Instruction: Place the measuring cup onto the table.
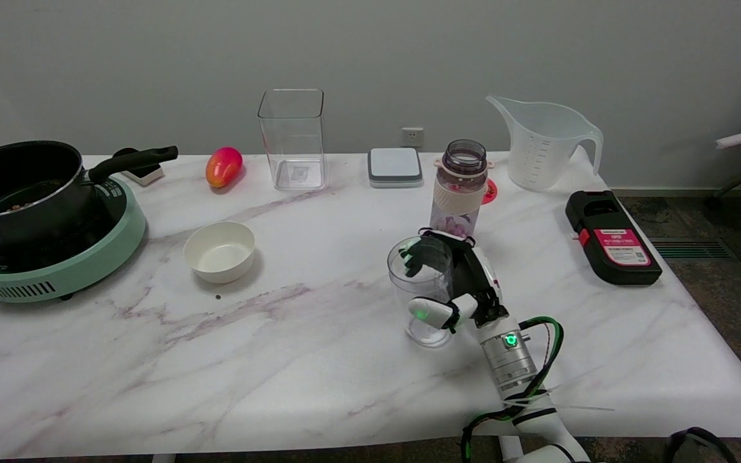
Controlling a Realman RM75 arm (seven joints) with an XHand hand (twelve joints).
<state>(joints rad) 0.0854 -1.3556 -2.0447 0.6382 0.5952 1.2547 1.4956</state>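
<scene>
A small clear measuring cup stands upright in the middle right of the marble table. My right hand grips it from the right, fingers wrapped round the far side and thumb across the near side. The cup's base is down at the table surface; I cannot tell whether it touches. The cup looks empty.
Just behind the hand stands a purple-topped bottle. A large clear jug and a black-and-red box are at the right. A white bowl, a pot on a green cooker, a clear square container, a mango and a grey-lidded box lie to the left and back.
</scene>
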